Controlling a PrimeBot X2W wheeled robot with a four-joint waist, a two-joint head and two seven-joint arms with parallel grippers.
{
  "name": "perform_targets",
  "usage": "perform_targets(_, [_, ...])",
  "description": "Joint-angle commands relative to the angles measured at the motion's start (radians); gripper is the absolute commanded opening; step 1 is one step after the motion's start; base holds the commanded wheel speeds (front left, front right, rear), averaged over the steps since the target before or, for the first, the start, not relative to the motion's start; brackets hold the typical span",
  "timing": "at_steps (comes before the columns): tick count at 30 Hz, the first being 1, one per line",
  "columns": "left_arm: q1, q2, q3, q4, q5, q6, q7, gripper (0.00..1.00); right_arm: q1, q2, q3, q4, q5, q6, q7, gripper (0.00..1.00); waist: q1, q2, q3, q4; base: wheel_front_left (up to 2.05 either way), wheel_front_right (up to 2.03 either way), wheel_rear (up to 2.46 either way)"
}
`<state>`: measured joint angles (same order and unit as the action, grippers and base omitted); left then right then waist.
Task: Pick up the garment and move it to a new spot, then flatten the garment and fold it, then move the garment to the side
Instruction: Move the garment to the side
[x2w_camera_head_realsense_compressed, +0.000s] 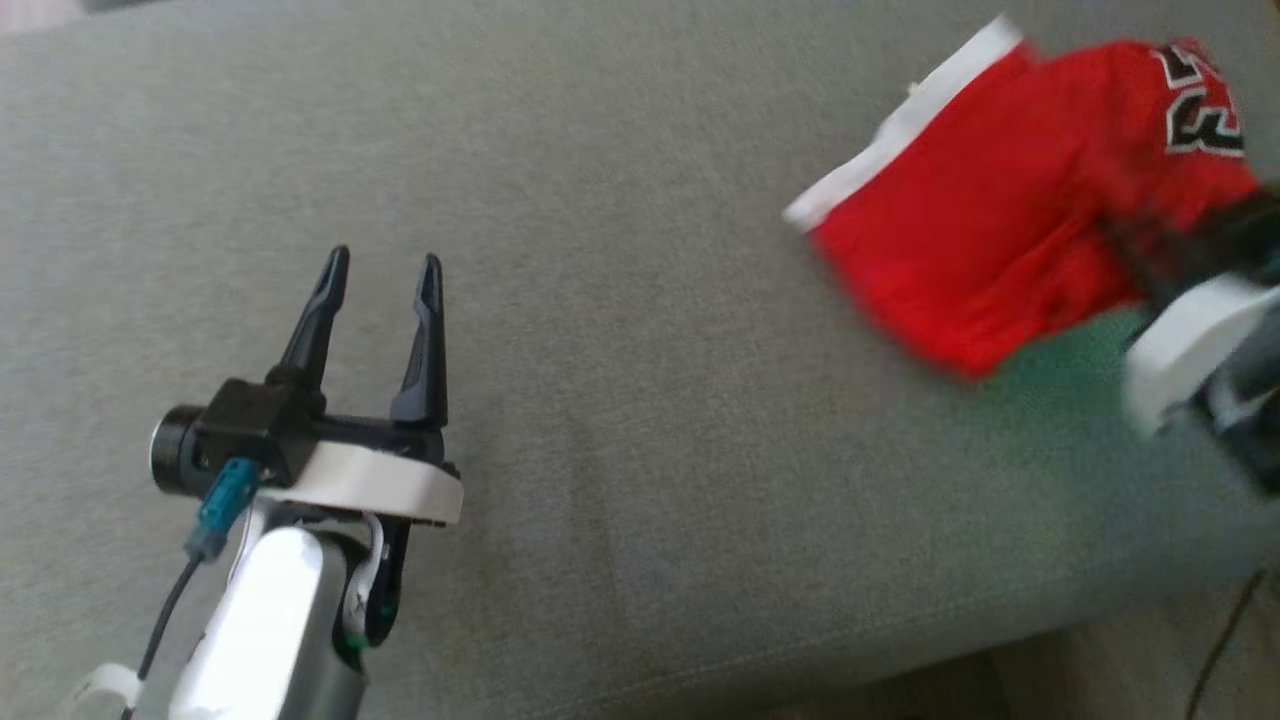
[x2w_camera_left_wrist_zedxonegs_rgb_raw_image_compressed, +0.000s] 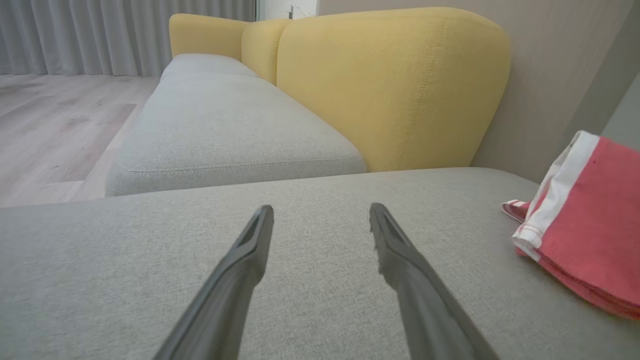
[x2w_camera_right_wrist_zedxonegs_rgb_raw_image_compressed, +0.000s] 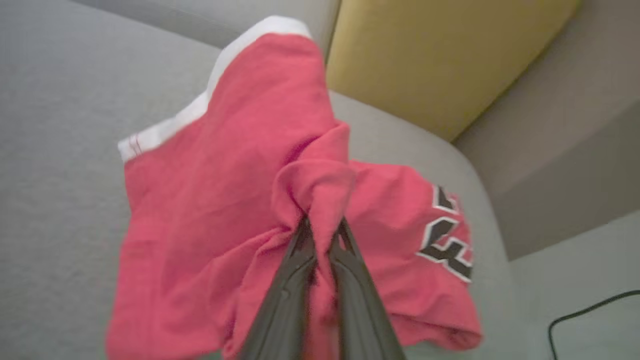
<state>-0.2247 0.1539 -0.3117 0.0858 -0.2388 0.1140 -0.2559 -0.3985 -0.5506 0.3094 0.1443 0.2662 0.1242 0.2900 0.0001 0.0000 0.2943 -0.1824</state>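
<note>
The garment (x2w_camera_head_realsense_compressed: 1000, 200) is red, with a white band along one edge and a black-and-white number. It sits at the far right of the grey couch seat (x2w_camera_head_realsense_compressed: 640, 300), partly bunched and blurred. In the right wrist view my right gripper (x2w_camera_right_wrist_zedxonegs_rgb_raw_image_compressed: 322, 227) is shut on a raised fold of the garment (x2w_camera_right_wrist_zedxonegs_rgb_raw_image_compressed: 210, 190), and cloth hangs around the fingers. My left gripper (x2w_camera_head_realsense_compressed: 386, 260) stands open over bare seat at the lower left, well away from the cloth. In the left wrist view the left gripper (x2w_camera_left_wrist_zedxonegs_rgb_raw_image_compressed: 322, 210) holds nothing, and the garment (x2w_camera_left_wrist_zedxonegs_rgb_raw_image_compressed: 595, 230) lies to its right.
A yellow backrest (x2w_camera_left_wrist_zedxonegs_rgb_raw_image_compressed: 390, 85) rises behind the seat. A second grey cushion (x2w_camera_left_wrist_zedxonegs_rgb_raw_image_compressed: 225, 130) extends beyond it. Wooden floor (x2w_camera_left_wrist_zedxonegs_rgb_raw_image_compressed: 50, 125) and curtains lie to the left. A black cable (x2w_camera_right_wrist_zedxonegs_rgb_raw_image_compressed: 590, 310) runs on the floor past the couch's end.
</note>
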Motion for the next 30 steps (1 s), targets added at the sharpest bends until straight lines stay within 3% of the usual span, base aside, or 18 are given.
perform_targets(1, [-0.042,0.020,0.029,-0.030,0.012,-0.001,-0.006,1.00,-0.048,-0.043,-0.043,-0.008,0.013,0.007,-0.004,0.00,-0.0001,0.0000,0.042,-0.032,0.00,0.00,0.00])
perform_targets(9, [-0.084,0.022,0.022,-0.027,0.018,-0.010,-0.006,1.00,-0.131,0.006,-0.272,0.171,0.021,0.007,-0.032,0.00,-0.0001,0.0000,0.115,-0.034,0.00,0.00,0.00])
perform_targets(14, [-0.109,0.026,0.017,-0.021,0.023,-0.018,-0.006,1.00,-0.164,0.111,-0.429,0.314,0.096,0.007,-0.051,0.00,-0.0001,0.0000,0.166,-0.027,0.00,0.00,0.00])
perform_targets(20, [-0.143,0.037,0.004,-0.015,0.034,-0.028,-0.003,1.00,-0.248,0.165,-0.465,0.431,0.125,0.007,-0.117,0.00,-0.0001,0.0000,0.213,-0.019,0.00,0.00,0.00])
perform_targets(25, [-0.163,0.043,-0.011,-0.013,0.040,-0.037,0.003,1.00,-0.318,0.167,-0.483,0.511,0.125,0.007,-0.168,0.00,-0.0001,0.0000,0.224,-0.008,0.00,0.00,0.00])
perform_targets(26, [-0.164,0.043,-0.013,-0.012,0.040,-0.037,0.003,1.00,-0.329,0.169,-0.490,0.529,0.129,0.007,-0.174,0.05,-0.0001,0.0000,0.223,-0.007,0.00,0.00,0.00])
perform_targets(27, [-0.163,0.043,-0.015,-0.011,0.041,-0.037,0.004,1.00,-0.338,0.171,-0.496,0.548,0.131,0.007,-0.175,0.40,-0.0001,0.0000,0.222,-0.007,0.00,0.00,0.00])
perform_targets(28, [-0.163,0.042,-0.018,-0.010,0.041,-0.037,0.004,1.00,-0.345,0.169,-0.498,0.565,0.127,0.007,-0.177,0.97,-0.0001,0.0000,0.220,-0.005,0.00,0.00,0.00])
perform_targets(30, [-0.162,0.041,-0.022,-0.006,0.039,-0.038,0.004,1.00,-0.351,0.167,-0.494,0.591,0.119,0.007,-0.185,1.00,-0.0001,0.0000,0.215,-0.002,0.00,0.00,0.00])
